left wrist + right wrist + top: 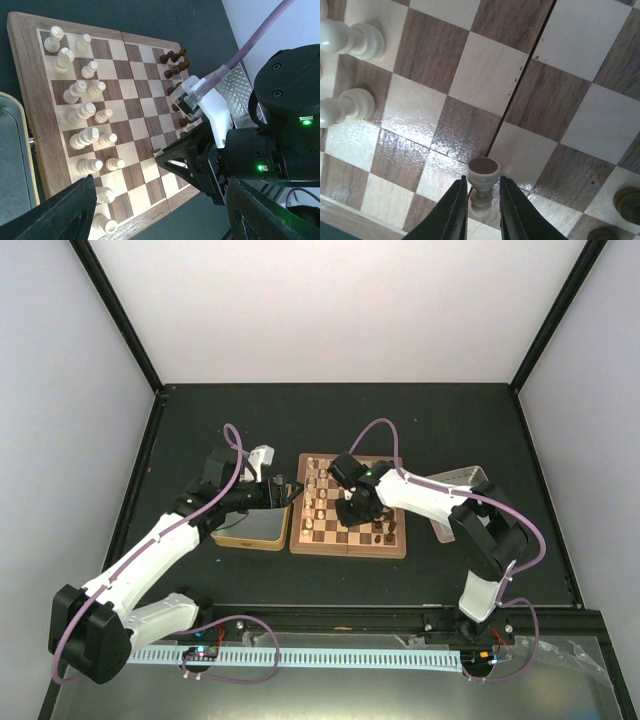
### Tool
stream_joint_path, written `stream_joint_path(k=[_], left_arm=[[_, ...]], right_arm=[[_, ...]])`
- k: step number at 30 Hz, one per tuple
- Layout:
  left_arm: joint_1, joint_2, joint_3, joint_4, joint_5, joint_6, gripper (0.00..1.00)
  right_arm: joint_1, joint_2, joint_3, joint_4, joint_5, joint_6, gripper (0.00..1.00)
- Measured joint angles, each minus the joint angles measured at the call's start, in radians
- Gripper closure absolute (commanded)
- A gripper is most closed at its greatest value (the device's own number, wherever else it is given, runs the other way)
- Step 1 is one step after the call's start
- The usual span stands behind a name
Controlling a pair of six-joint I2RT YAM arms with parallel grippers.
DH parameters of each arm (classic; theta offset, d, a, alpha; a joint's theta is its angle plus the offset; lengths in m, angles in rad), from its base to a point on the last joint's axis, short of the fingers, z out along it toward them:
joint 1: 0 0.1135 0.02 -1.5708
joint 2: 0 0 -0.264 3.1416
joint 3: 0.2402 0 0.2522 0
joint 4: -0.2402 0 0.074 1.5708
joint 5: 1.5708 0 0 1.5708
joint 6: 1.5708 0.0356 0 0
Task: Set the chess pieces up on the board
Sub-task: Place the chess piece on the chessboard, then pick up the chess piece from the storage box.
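Note:
The board point(348, 551) lies between my arms. Pale chess pieces point(318, 495) stand in rows on its left side, and dark ones point(376, 533) stand at its right. My right gripper point(481, 196) hangs low over the board's near middle. Its fingers point(456, 210) are slightly open on either side of a pale pawn point(483, 174). The pawn is tilted with its base pointing away from the gripper, and narrow gaps show beside its neck. My left gripper point(285, 490) hovers open and empty at the board's left edge. From there it looks across the pale rows point(80, 115) toward the right gripper point(165, 155).
A gold-tan tin point(250, 530) sits against the board's left side, under the left arm. A silver-grey tray point(462, 480) lies behind the right arm. Two pale pieces point(350, 40) stand to the left of the right gripper, and dark ones point(625, 200) stand to its right.

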Motion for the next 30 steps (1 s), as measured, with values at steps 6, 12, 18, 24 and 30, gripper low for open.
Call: stream_joint_path(k=[6, 12, 18, 24, 30], left_arm=[[0.0, 0.0, 0.0, 0.0, 0.0, 0.002, 0.27], [0.0, 0.001, 0.0, 0.0, 0.0, 0.003, 0.27], [0.0, 0.001, 0.0, -0.001, 0.0, 0.003, 0.27], [0.0, 0.001, 0.0, -0.003, 0.0, 0.003, 0.27], [0.0, 0.001, 0.0, -0.003, 0.0, 0.003, 0.27]], right_arm=[[0.005, 0.016, 0.003, -0.019, 0.026, -0.002, 0.77], [0.014, 0.024, 0.016, -0.027, 0.037, -0.002, 0.73], [0.016, 0.055, 0.045, -0.03, 0.064, -0.001, 0.73], [0.016, 0.067, 0.06, -0.032, 0.09, 0.005, 0.82], [0.017, 0.067, 0.06, -0.032, 0.107, 0.02, 0.89]])
